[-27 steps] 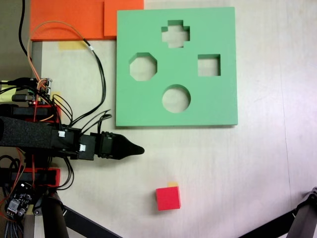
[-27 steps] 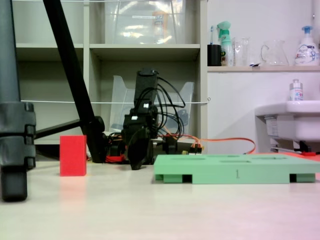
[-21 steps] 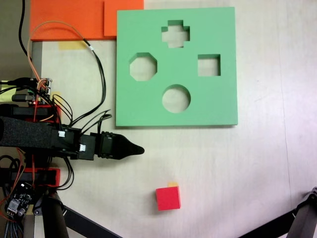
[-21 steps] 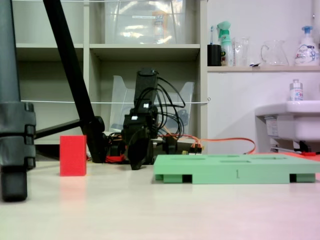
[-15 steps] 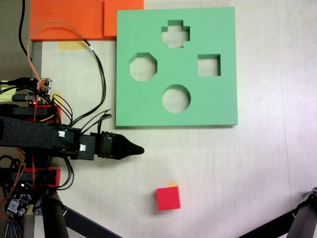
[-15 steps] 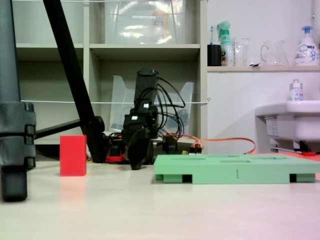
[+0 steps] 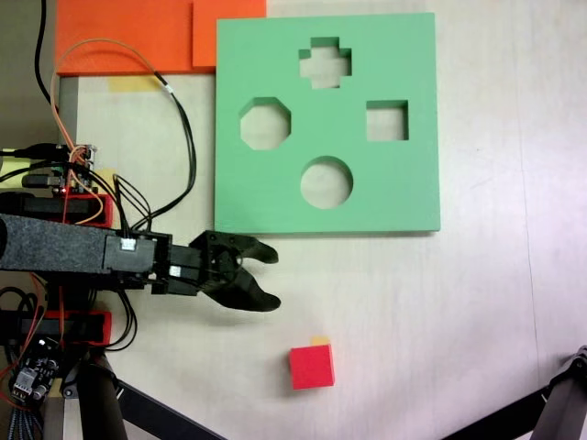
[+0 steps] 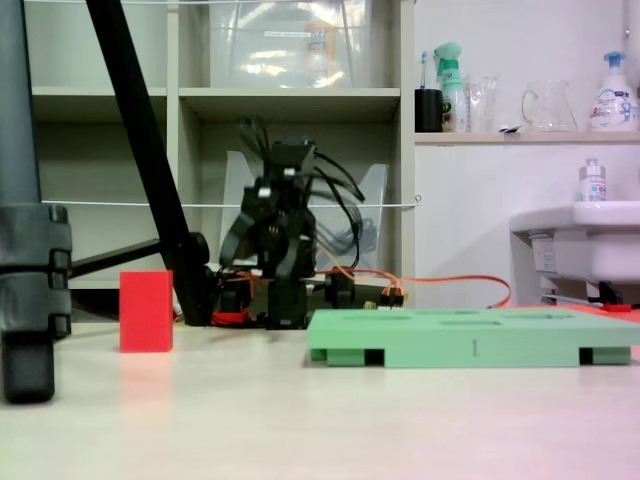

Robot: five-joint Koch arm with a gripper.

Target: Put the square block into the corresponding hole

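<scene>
You have the claw [image 7: 271,277] partly open and empty, raised off the bench between the near edge of the green board [image 7: 275,197] and the red block [image 7: 312,368]. The block stands upright on the bench close to the bottom edge of the top-down fixed view, apart from the claw, with a small yellow tape strip [image 7: 319,340] touching its far side. The square hole [image 7: 387,120] lies open near the board's right edge in that view. Expect a miss if you descend off-centre: one jaw would likely push the light foam block aside or tip it. A skewed grip would probably leave the block rotated against the hole's straight sides, so it jams on the rim
</scene>
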